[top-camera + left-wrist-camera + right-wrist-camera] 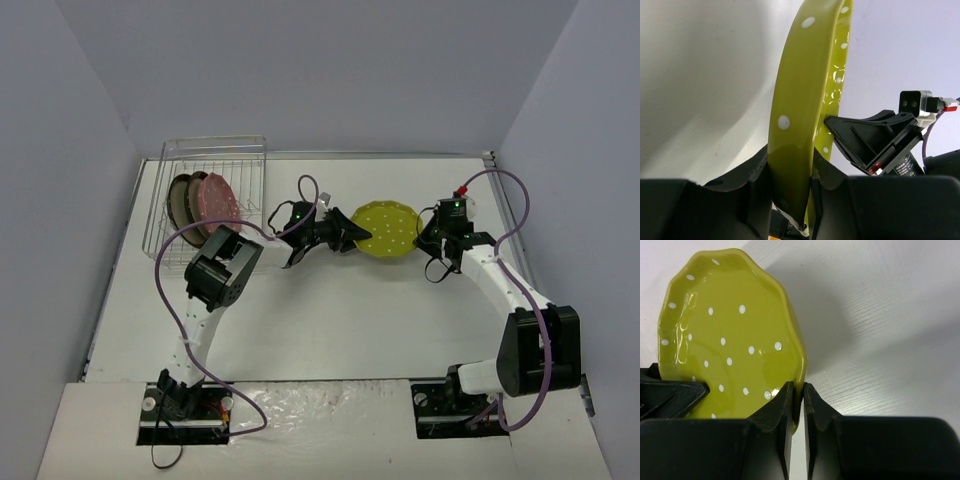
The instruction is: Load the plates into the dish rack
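From the overhead camera, the yellow-green plate (388, 230) is held tilted up, apparently off the tabletop (330, 320) and well to the right of the dish rack (215, 141). The left gripper (350, 233) is at its left rim and the right gripper (428, 240) at its right rim, and the rack already carries the two dark-rimmed plates (184, 198) and the pink plate (220, 200) standing in its left part. With both arms on one rigid plate, the likely trouble is a tug-of-war: if one arm moves before the other lets go, the rim could twist out of a grip or slide on the glaze, and the plate would drop to the tabletop. In the left wrist view, the plate (795, 100) runs edge-on up the middle with its lower rim seated between the left jaws. These appear pressed against both faces, and they reach well in past the scalloped edge. Even such a deep bite on a glossy, wavy rim looks prone to pivoting once this arm bears the weight alone. In the right wrist view, the right jaws are pinching the plate's (730, 330) lower right rim, nearly together with only the rim's thickness between them, and a dark tip of the left gripper shows at the far left edge. Later, I judge, the swing to the rack risks clipping the pink plate or a tine if the plate arrives tilted.
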Action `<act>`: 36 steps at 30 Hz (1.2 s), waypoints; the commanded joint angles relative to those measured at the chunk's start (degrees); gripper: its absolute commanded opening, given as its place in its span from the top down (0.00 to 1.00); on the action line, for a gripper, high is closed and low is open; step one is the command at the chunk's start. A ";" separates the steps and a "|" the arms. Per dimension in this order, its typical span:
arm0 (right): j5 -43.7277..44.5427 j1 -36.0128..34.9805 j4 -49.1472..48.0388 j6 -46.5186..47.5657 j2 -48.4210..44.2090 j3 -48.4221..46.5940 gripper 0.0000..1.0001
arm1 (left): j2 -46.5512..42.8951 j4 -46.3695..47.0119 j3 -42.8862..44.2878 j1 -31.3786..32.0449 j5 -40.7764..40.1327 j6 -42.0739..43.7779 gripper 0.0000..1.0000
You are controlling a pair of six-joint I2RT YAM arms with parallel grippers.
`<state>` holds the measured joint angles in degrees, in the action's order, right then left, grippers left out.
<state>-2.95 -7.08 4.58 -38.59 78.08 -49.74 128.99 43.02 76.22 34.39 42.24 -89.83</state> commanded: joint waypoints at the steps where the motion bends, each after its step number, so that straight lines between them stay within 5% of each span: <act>1: -2.50 -0.57 -7.04 -0.77 -3.31 -4.04 1.00 | -3.22 7.55 3.27 0.57 1.57 -0.84 0.94; 7: -2.21 -0.72 -7.04 -0.40 -3.84 -3.39 1.00 | -5.68 0.91 4.90 0.52 1.34 4.47 1.00; 9: -2.01 -0.81 -6.98 -0.28 -4.11 -3.14 0.89 | -6.93 -4.47 6.26 0.50 1.13 8.95 1.00; 12: -1.30 -1.15 -6.82 -0.34 -4.70 -2.91 0.54 | -9.84 -12.22 8.56 0.50 -0.16 16.49 1.00; 15: -0.59 -1.52 -6.41 -0.06 -5.24 -3.03 0.42 | -12.11 -19.74 11.11 0.43 -1.51 23.54 1.00; 28: 2.51 -1.71 -2.47 2.56 -8.84 -4.58 0.34 | -21.58 -51.44 21.41 -0.29 -10.88 46.43 1.00; 36: 2.77 -1.71 -2.00 3.73 -10.85 -4.05 0.35 | -30.81 -73.73 30.59 -0.38 -32.96 61.08 1.00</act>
<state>-1.77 -8.47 3.97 -36.30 69.64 -51.31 108.09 -23.72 98.58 34.44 20.24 -37.68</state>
